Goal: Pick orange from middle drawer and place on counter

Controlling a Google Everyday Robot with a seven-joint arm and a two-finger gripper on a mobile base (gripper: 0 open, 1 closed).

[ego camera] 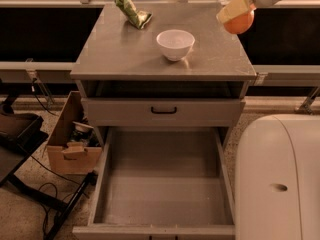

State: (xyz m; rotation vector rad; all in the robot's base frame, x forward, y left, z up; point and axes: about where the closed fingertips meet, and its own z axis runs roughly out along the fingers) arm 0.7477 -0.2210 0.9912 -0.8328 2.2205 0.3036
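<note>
My gripper is at the top right, over the right edge of the counter. Its pale fingers are shut on the orange, which hangs well above the counter's far right side. The middle drawer is pulled fully open below, and its grey bottom is bare. The white arm reaches in from the top right corner.
A white bowl stands mid-counter. A green snack bag lies at the counter's back left. The shallower drawer front with a black handle is closed. A cardboard box sits on the floor at left. The robot's white body fills the lower right.
</note>
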